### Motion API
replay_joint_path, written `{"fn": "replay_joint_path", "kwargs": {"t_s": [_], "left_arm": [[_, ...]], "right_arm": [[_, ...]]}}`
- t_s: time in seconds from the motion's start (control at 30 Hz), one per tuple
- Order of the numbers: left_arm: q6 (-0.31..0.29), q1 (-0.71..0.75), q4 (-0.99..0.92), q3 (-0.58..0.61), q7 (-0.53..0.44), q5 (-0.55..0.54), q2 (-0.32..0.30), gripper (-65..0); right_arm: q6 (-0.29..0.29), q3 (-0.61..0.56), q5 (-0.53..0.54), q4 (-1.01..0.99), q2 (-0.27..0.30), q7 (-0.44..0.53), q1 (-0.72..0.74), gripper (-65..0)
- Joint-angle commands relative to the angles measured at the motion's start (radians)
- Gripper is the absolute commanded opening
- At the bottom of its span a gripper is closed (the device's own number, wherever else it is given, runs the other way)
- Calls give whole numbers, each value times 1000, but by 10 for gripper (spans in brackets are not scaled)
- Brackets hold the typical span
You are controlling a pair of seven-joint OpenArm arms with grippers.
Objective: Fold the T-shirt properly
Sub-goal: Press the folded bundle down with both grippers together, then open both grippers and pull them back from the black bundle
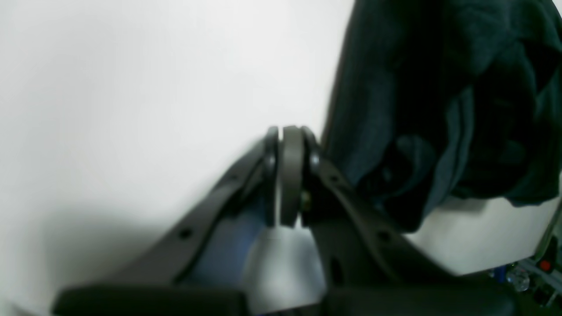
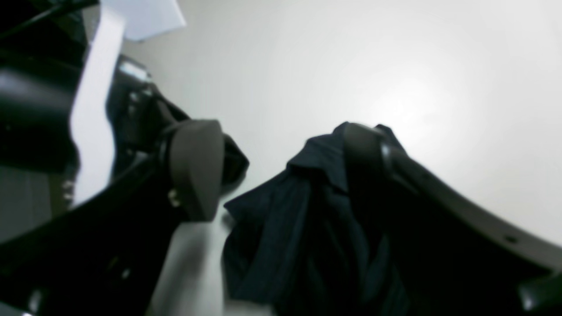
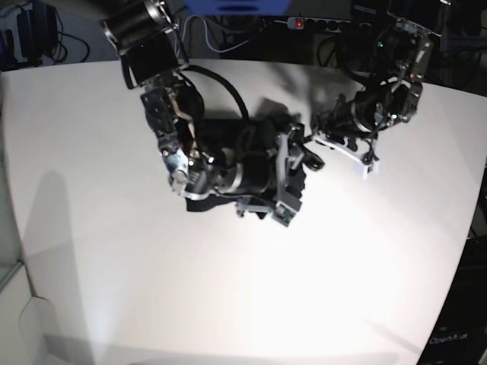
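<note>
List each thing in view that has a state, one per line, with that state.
T-shirt: bunched in a heap on the table, not folded.
Left tool: shut, empty, beside the T-shirt.
Right tool: open, empty, above the T-shirt.
Table: white, bearing the T-shirt.
</note>
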Motion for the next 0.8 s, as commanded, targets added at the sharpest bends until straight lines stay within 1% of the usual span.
{"fn": "replay_joint_path", "kwargs": {"t_s": [0.0, 0.13, 0.2, 0.23, 0.3, 0.37, 0.43, 0.47, 0.5, 0.63, 0.7, 0.77], "left_arm": [[-5, 3, 13, -5, -12, -1, -15, -639], [-5, 8, 24, -5, -12, -3, -16, -639], [-7, 18, 24, -5, -12, -3, -16, -639], [-7, 21, 25, -5, -12, -3, -16, -639], [-7, 21, 25, -2, -12, -3, -13, -639], [-7, 20, 25, 0, -12, -3, -11, -639], [-8, 14, 25, 0, -10, -3, -13, -639], [-10, 12, 25, 0, -7, -3, -15, -639], [-24, 11, 25, -2, -4, -3, -15, -639], [-111, -2, 25, -3, -2, -3, -15, -639], [-134, -5, 25, 0, -1, -3, -10, -639], [-150, -14, 25, 1, -1, -3, -7, -639]], "right_arm": [[19, -1, 28, 31, -12, 33, 25, -210], [19, 2, 28, 37, 73, 49, 41, -213], [19, 2, 28, 37, 119, 52, 45, -251], [19, 2, 28, 37, 145, 52, 47, -289], [19, 3, 28, 35, 203, 58, 56, -387], [19, 5, 28, 35, 246, 56, 62, -482], [19, 14, 28, 35, 287, 52, 62, -551], [19, 25, 28, 35, 301, 50, 61, -567], [19, 43, 28, 35, 314, 50, 59, -576], [19, 123, 28, 34, 361, 53, 25, -582], [19, 152, 28, 29, 383, 53, 18, -582], [19, 167, 28, 28, 418, 56, 16, -583]]}}
